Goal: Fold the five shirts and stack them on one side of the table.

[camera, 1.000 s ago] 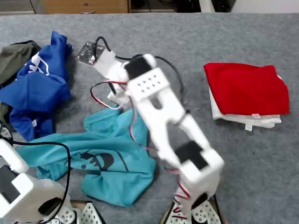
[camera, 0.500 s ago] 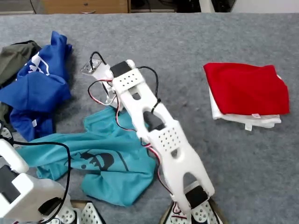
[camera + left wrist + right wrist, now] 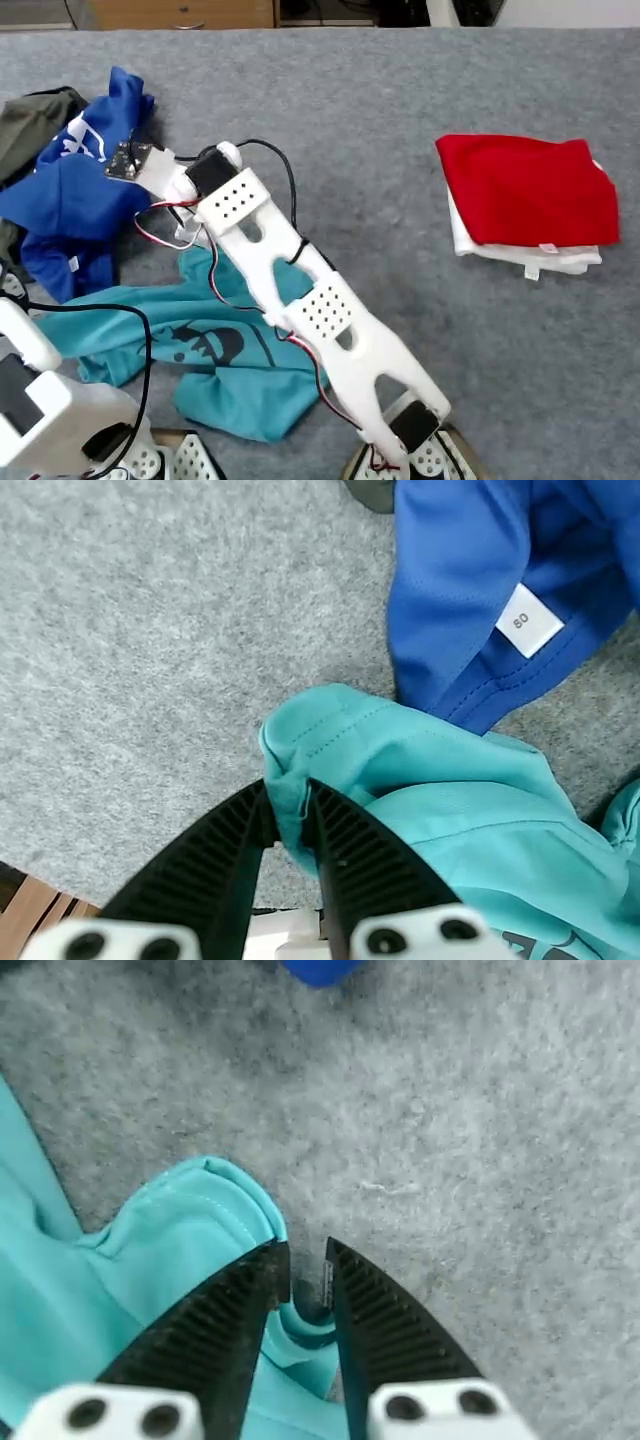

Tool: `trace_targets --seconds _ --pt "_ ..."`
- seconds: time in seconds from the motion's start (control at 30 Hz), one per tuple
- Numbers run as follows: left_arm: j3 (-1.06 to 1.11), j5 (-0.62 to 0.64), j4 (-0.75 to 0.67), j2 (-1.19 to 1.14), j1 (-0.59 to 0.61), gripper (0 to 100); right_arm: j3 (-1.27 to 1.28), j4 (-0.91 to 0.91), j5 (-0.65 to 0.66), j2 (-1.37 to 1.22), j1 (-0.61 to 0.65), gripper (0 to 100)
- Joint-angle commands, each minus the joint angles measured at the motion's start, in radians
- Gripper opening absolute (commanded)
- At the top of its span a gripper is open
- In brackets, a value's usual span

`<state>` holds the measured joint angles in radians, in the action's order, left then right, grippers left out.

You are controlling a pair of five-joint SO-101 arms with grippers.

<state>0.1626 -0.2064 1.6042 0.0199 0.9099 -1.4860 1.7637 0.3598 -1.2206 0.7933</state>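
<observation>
The left gripper (image 3: pixel 290 802) has its ribbed black jaws pressed together on a bunched fold of the crumpled teal shirt (image 3: pixel 440 780), a soft garment with a dark print, and the pinched cloth stands up between the tips. Just beside that fold lies the hem of a royal-blue shirt (image 3: pixel 470 550) in shiny fabric, with a small white size tag (image 3: pixel 529 626) sewn to its edge. The right gripper (image 3: pixel 305 1248) sits at the teal shirt's other edge, its jaws drawn to a narrow slit with a roll of the stitched hem caught low between them, tips down against the grey felt-like table cover (image 3: pixel 480 1110). In the high view the right arm (image 3: pixel 300 300) stretches in a long white diagonal from its base at the near edge across the teal shirt, which lies spread and rumpled on the near left of the table. The blue shirt is heaped just behind it, touching a dull olive-green shirt (image 3: pixel 30 120) at the far left edge. Well apart, on the right side, a folded red shirt (image 3: pixel 530 190) rests on a folded white shirt (image 3: pixel 520 258).
</observation>
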Motion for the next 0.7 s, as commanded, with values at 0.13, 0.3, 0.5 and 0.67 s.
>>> trace_targets --seconds 0.13,0.3,0.5,0.67 --pt "-0.006 -0.009 0.003 0.005 0.041 2 0.054 0.025 -0.006 0.145 -0.174 7.6" --pt "-0.009 -0.009 -0.002 0.005 0.040 2 0.435 0.023 -0.011 0.268 -0.183 7.6" --pt "-0.012 -0.009 -0.003 0.005 0.038 2 0.788 -0.006 -0.048 0.455 -0.217 7.8" --pt "-0.014 -0.009 -0.003 0.005 0.021 2 1.122 -0.100 -0.028 0.585 -0.171 7.2"
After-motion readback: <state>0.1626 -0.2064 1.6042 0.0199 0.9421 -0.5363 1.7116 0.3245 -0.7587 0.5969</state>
